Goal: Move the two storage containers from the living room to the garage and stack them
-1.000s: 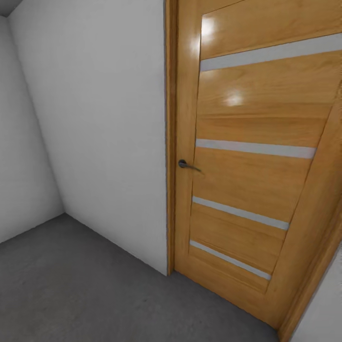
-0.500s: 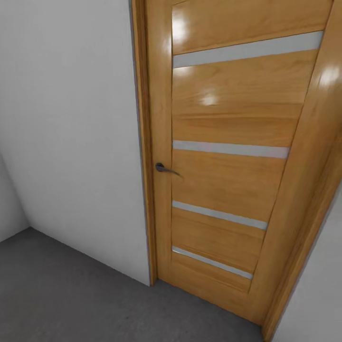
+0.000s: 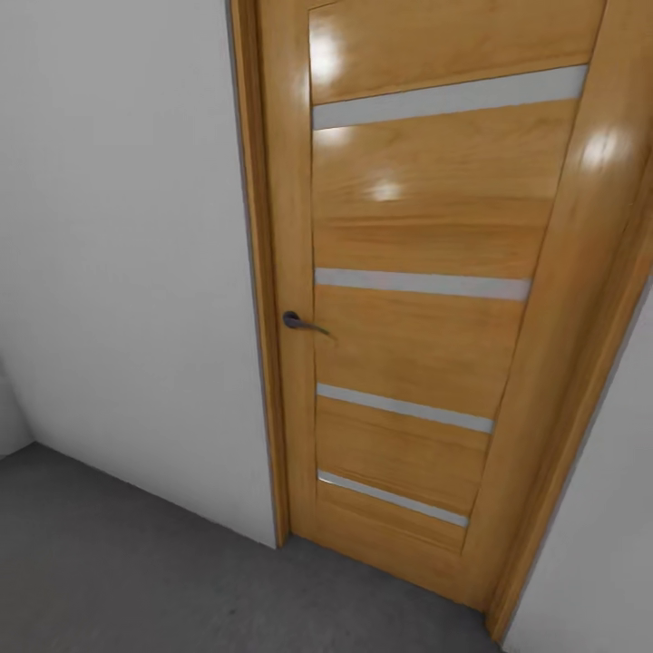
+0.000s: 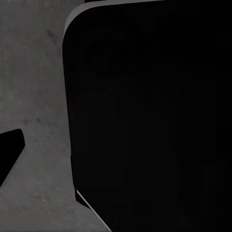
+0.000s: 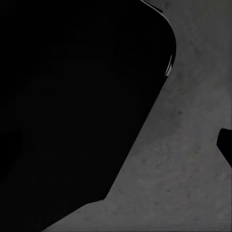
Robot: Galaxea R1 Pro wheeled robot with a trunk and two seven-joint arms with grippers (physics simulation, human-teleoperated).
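I am in transit, not handling anything I can see: my head looks down at a glossy orange-brown wooden door with four pale horizontal glass-like strips (image 3: 408,299), which takes the centre and right of the frame, shut flush in its wood frame (image 3: 257,272). A small dark metal lever handle (image 3: 297,322) sits at the door's left edge, about mid-height. To the left stands a plain matte grey-white wall (image 3: 118,254), and along the lower left lies the dark grey, slightly mottled concrete-like floor (image 3: 118,571), which meets the wall and the door's foot. A sliver of pale wall fills the lower right corner. The two red-orange storage containers are nowhere before me here, so I cannot say where they are, nor how much of the carrying is done. Both wrist cameras face down at that same rough grey floor (image 4: 34,96), past large black smooth-cornered shapes close to the lens that I take for parts of my own body; I cannot tell whether my left pincer or my right pincer is open, closed or loaded. My judgement is that the next move calls for steering the base, either past this door or squarely to its handle, keeping my arms clear of the frame.
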